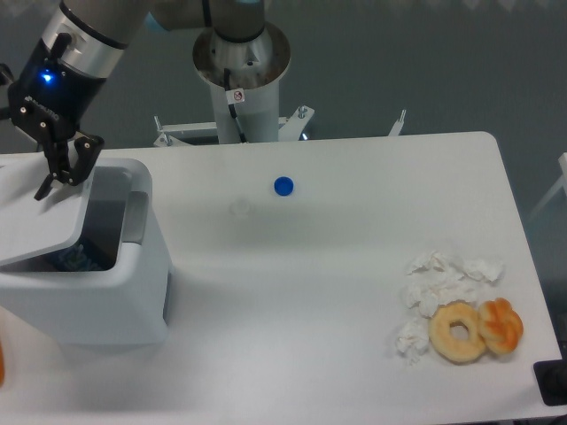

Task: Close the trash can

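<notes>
The trash can (120, 292) is a large white boxy bin at the left of the table. Its flat white lid (40, 217) is tilted up on the right, leaving a dark gap where something blue lies inside. My gripper (60, 177) hangs over the lid's upper right corner, its black fingertips (46, 188) at or just above the lid surface. The fingers stand open and hold nothing.
A small blue cap (283, 186) lies on the table (337, 292) at mid-back. At the right front lie crumpled white tissues (443, 279), a plain donut (458, 331) and an orange pastry (502, 325). The robot's base (241, 71) stands behind the table.
</notes>
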Available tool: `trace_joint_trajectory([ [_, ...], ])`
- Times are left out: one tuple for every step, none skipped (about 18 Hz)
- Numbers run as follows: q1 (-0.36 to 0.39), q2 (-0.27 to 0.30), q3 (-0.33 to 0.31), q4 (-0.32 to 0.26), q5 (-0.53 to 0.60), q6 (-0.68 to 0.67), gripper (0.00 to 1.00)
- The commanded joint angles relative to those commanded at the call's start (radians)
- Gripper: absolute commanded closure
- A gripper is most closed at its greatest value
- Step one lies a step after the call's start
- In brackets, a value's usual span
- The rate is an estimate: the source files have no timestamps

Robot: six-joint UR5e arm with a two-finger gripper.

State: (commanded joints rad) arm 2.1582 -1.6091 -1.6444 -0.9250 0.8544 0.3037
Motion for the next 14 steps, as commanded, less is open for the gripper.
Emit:
trace_joint_trajectory([
  [0.009,0.000,-0.002,0.000,0.003,-0.002,0.00],
  [0.014,0.000,-0.002,0.000,0.003,-0.002,0.00],
  [0.018,0.000,-0.003,0.000,0.003,0.000,0.00],
  [0.029,0.000,-0.006,0.000,0.003,0.000,0.00],
  [0.034,0.002,-0.008,0.000,0.003,0.006,0.00],
  [0.034,0.000,-0.008,0.000,0.003,0.018,0.00],
  [0.037,0.000,-0.009,-0.002,0.003,0.031,0.00],
  [0.043,0.000,-0.011,-0.002,0.003,0.037,0.00],
  [0.046,0.000,-0.011,-0.002,0.003,0.037,0.00],
  [0.046,0.000,-0.011,-0.002,0.005,0.038,0.00],
  [0.045,-0.002,-0.014,-0.002,0.005,0.038,0.00],
  [0.045,0.000,-0.026,-0.002,0.008,0.038,0.00],
  [0.045,0.000,-0.034,-0.002,0.015,0.040,0.00],
  [0.045,0.000,-0.035,-0.002,0.017,0.040,0.00],
])
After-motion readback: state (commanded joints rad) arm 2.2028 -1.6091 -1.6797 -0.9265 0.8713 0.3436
